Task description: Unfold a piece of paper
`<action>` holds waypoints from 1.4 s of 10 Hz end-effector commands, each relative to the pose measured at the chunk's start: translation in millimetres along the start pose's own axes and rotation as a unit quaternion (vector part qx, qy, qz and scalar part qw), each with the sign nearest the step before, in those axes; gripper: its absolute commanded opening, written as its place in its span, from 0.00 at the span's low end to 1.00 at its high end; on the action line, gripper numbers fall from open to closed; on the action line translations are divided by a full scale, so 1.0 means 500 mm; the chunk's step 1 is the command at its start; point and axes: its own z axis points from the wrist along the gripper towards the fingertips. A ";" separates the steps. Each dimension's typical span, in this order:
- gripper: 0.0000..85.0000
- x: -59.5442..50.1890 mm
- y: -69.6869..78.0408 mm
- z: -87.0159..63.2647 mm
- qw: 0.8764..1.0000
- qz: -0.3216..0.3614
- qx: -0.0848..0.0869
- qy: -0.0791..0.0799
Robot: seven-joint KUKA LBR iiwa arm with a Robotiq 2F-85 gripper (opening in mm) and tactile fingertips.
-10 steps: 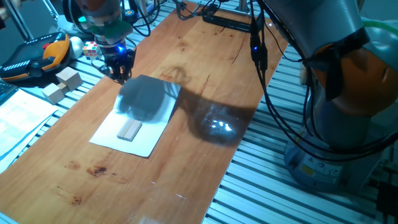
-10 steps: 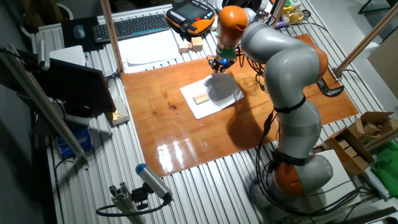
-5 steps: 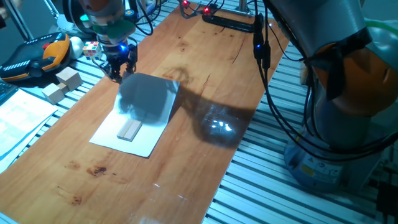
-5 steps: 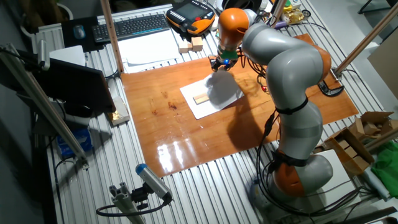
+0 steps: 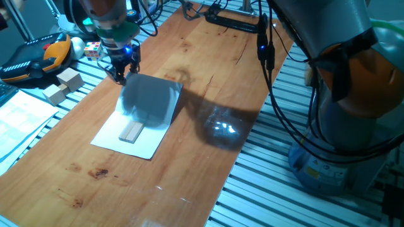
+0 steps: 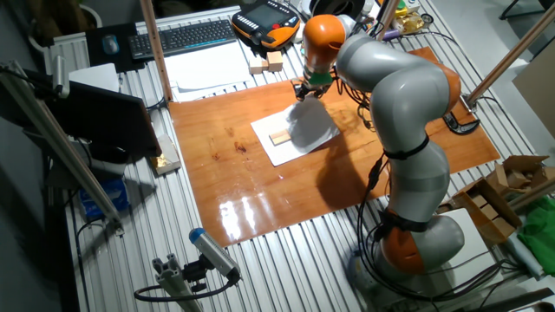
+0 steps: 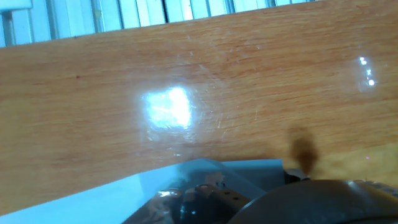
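white piece of paper (image 5: 146, 104), its raised flap's corner pinched between jaws.

Two high views from adjacent sides, close hand view

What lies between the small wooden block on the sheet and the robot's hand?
Only the paper: its lifted flap rises from beside the block up to the hand, seen in both fixed views. Nothing else sits between them.
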 end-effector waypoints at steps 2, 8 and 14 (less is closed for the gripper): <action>0.62 -0.002 -0.008 0.016 1.000 -0.018 -0.003 -0.003; 0.62 0.005 -0.042 0.052 0.999 -0.032 -0.008 -0.006; 0.62 0.015 -0.072 0.093 0.999 -0.049 -0.008 -0.017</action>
